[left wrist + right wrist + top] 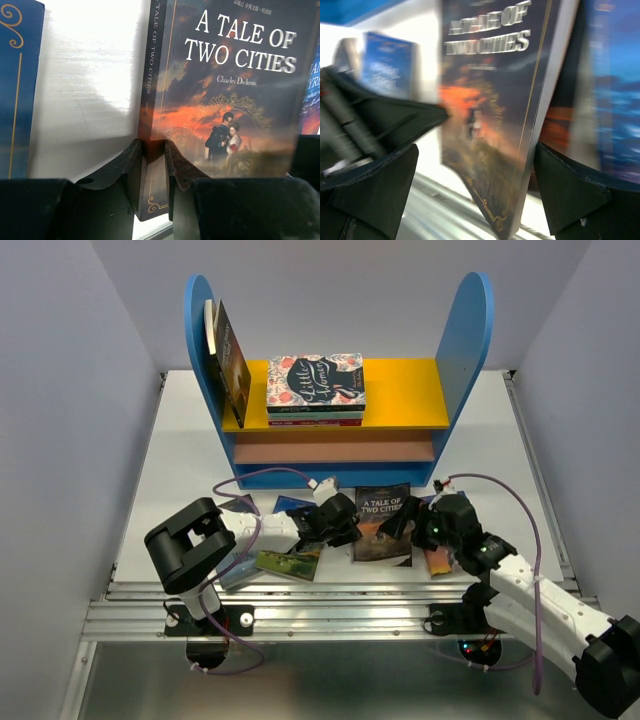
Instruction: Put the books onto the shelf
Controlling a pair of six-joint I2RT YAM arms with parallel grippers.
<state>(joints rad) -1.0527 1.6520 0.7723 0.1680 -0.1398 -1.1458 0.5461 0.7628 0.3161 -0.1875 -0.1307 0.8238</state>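
Note:
"A Tale of Two Cities" (383, 523), one of the books, is in front of the shelf (340, 400). My left gripper (345, 523) is shut on its spine. In the left wrist view both pads pinch the spine's lower end at the left gripper (152, 145), with the cover (235, 90) to the right. My right gripper (405, 525) is open at the book's right edge. The right wrist view shows that book (495, 115) between the wide-apart jaws of my right gripper (475, 160), with a gap on the left side. A landscape-cover book (290, 562) lies by the left arm.
A blue book (292, 504) lies behind the left gripper, and an orange-toned book (440, 560) lies under the right arm. On the yellow board sits a stack topped by "Little Women" (315, 380). A dark book (230, 360) leans on the left panel. A metal rail (330, 605) runs along the near edge.

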